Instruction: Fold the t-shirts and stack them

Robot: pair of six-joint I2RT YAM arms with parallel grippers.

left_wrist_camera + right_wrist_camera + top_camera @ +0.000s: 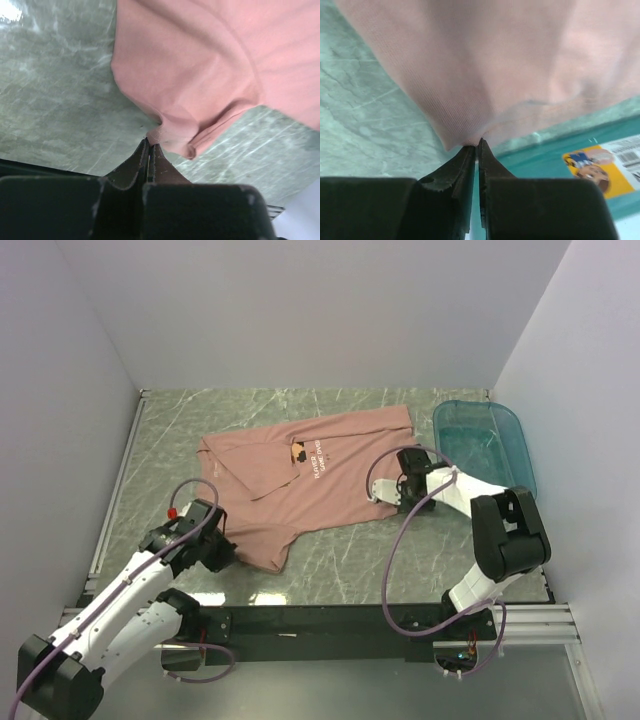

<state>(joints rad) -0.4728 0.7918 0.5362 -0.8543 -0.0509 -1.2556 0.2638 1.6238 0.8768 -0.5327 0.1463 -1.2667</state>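
shirt [320, 475] lies spread on the desk [340, 570], long axis roughly left to right, sitting between my two arms. left jaws clenched on its near-left corner, right jaws pinching its right edge by the tub [490, 440]. neither arm's nearer, both have cloth.

A robot lab cell; plain white walls [300, 310] box in a marble-look table [330, 560].

Overhead; 2 wrist close-ups on t-shirt [320, 490]
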